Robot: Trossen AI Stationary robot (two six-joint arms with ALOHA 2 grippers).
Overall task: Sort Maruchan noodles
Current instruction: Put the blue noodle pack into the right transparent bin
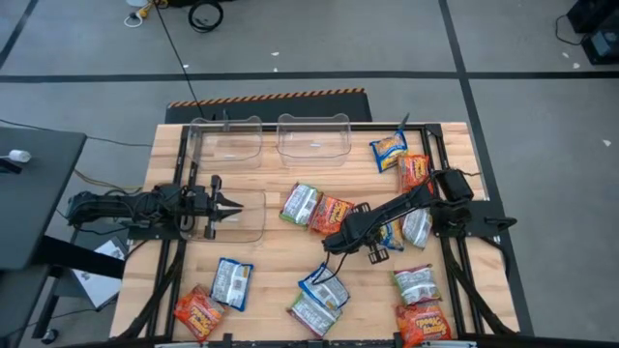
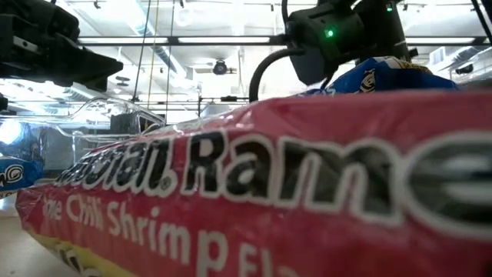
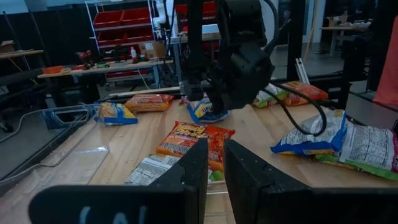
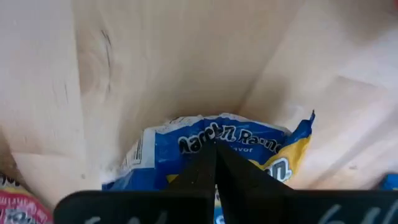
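Note:
Several Maruchan noodle packets lie flat on the wooden table: orange-red, green-and-white and blue-and-yellow kinds. My right gripper reaches down from the right, shut on a blue-and-yellow packet near the table's middle. That packet also shows under the gripper in the left wrist view. My left gripper waits level at the left over a clear tray. Its fingers are nearly together and hold nothing. My right gripper pinches the blue-and-yellow packet's printed top face between its two fingertips, partway in from the packet's edge. The fingers slant steeply down from the table's right side. The packet lies on the table; how much wrapper is between the tips is hidden by the fingers.
Two clear bins stand at the far edge. More packets crowd the right side and near edge. One pink-red packet fills much of the low view. Bare wood lies between the tray and the middle packets.

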